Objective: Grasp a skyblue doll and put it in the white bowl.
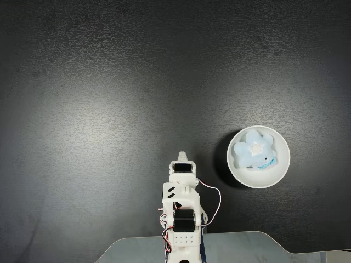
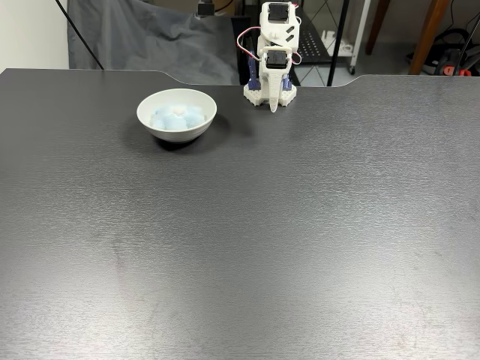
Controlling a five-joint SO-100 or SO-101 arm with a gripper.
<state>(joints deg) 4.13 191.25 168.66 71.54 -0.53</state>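
The skyblue doll (image 1: 254,150) was seen settled inside the white bowl (image 1: 239,172) (task apparently finished), so the folded gripper (image 2: 273,105), jaws shut, needed only parking.

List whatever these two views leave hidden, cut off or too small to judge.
- Gripper: folded against the arm and tiny in both fixed views; open or shut cannot be told from the top-down one, but the front one shows it shut.
- Skyblue doll: lower part hidden by the white bowl wall in the front fixed view.
- Arm base: cut off by the bottom edge of the top-down fixed view.
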